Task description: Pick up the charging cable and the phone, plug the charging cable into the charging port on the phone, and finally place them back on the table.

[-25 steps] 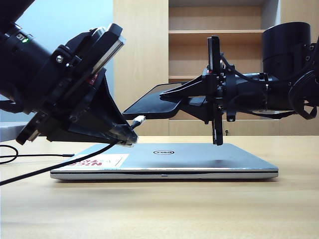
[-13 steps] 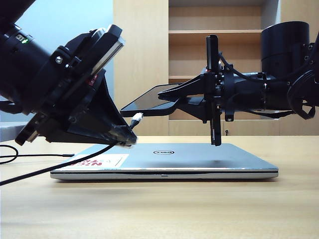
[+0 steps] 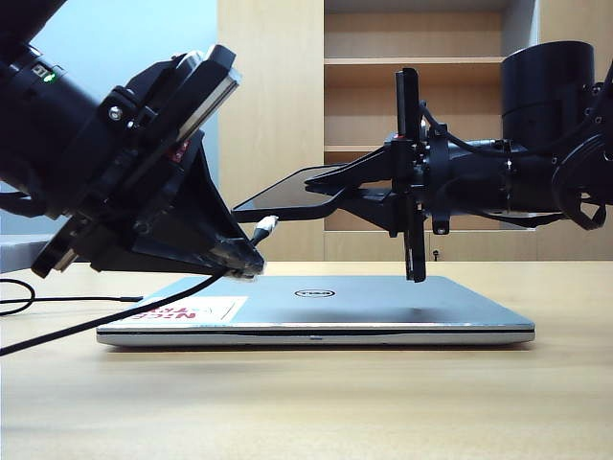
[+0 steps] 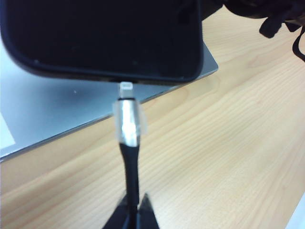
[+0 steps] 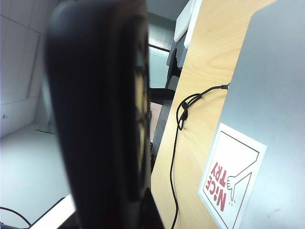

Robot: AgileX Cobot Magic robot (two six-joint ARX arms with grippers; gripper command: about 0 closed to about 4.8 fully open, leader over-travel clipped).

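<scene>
In the exterior view my left gripper [image 3: 247, 266] hangs just above the laptop's left part, shut on the black charging cable [image 3: 115, 316]; its silver-white plug [image 3: 266, 228] points up toward the phone [image 3: 283, 196]. My right gripper [image 3: 330, 192] reaches in from the right and holds the phone nearly level above the laptop. The left wrist view has the plug [image 4: 127, 119] with its tip right at the charging port [image 4: 121, 82] on the phone's short edge [image 4: 105, 71]; how deep it sits cannot be told. The left gripper [image 4: 134, 210] pinches the cord. The phone [image 5: 95, 105] covers much of the left part of the right wrist view, hiding the right gripper [image 5: 138, 212].
A closed silver Dell laptop [image 3: 383, 307] with a red-lettered sticker [image 3: 192, 309] lies on the table [image 3: 383, 402] under both grippers. The cable's slack trails off to the left [image 5: 178, 143]. A wooden shelf cabinet [image 3: 383, 96] stands behind.
The phone's free end has lifted slightly and the phone now lies flatter in the right gripper. The left gripper and plug have stayed put.
</scene>
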